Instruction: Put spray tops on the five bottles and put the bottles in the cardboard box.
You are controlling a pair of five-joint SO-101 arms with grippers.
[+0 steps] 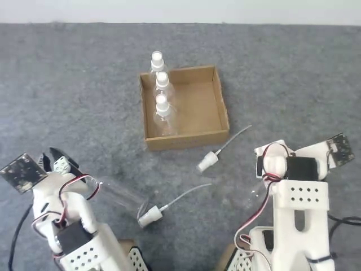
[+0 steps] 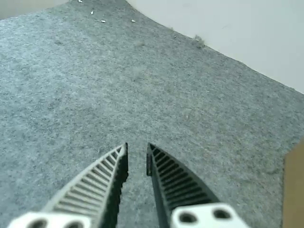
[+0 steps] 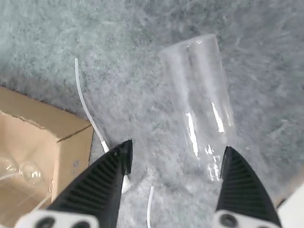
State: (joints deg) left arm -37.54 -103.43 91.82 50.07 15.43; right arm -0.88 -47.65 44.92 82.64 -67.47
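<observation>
Right claw (image 3: 178, 154): jaws spread wide, nothing held.

Just ahead of it, a clear plastic bottle with no top (image 3: 199, 95) lies on its side on the grey felt-like carpet (image 3: 142, 38). Its near end sits in the gap between the jaws, closer to one finger than the other. No contact that I can see. The long axis runs away from the claw, roughly along its line of reach, so the jaws straddle the bottle's width. Cannot tell which end is the neck.

A white spray top with a thin dip tube (image 1: 207, 162) lies between this bottle and the brown cardboard box (image 1: 220, 107). Three capped bottles (image 1: 162, 107) stand in a row along one wall of the box. The farthest is at the rim, and I cannot tell whether it is inside.

Left claw (image 2: 137, 156): jaws nearly together with only a narrow slit, nothing between them, above bare carpet.

A second clear bottle (image 1: 121, 195) lies beside the left arm. A second spray top (image 1: 149, 216) lies near one end of it.

Judgement: the right arm is much the nearer to the first bottle. Closing across its width should need little realignment, but the smooth round wall may roll or slip
</observation>
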